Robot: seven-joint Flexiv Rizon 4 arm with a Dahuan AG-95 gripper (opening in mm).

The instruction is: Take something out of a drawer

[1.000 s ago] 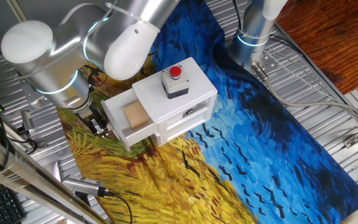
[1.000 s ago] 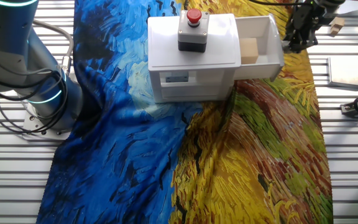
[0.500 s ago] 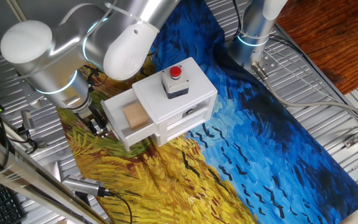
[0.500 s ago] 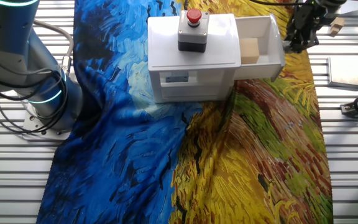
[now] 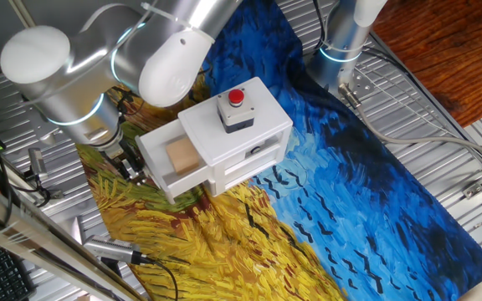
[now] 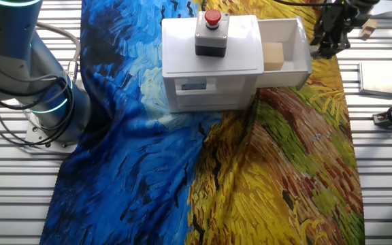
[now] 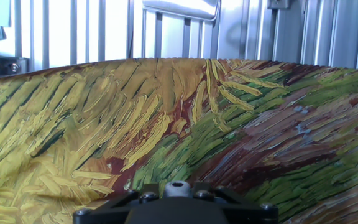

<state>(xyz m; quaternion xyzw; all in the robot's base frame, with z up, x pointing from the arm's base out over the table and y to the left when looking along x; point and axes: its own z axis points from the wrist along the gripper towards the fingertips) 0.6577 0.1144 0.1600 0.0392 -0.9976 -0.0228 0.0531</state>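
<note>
The white box stands on the painted cloth with its upper drawer pulled out. A small tan wooden block lies inside the drawer, seen too as the block in the other fixed view. My gripper hangs low just outside the drawer's front end, apart from the block. In the other fixed view the gripper is a dark shape beside the drawer front; its finger gap is not readable. The hand view shows the cloth, the metal bars beyond it and the gripper's dark mount, no fingertips.
A grey switch with a red button sits on top of the box. A second arm's base stands at the cloth's far end. Tools and cables lie by the table edge. A metal plate lies beyond the gripper.
</note>
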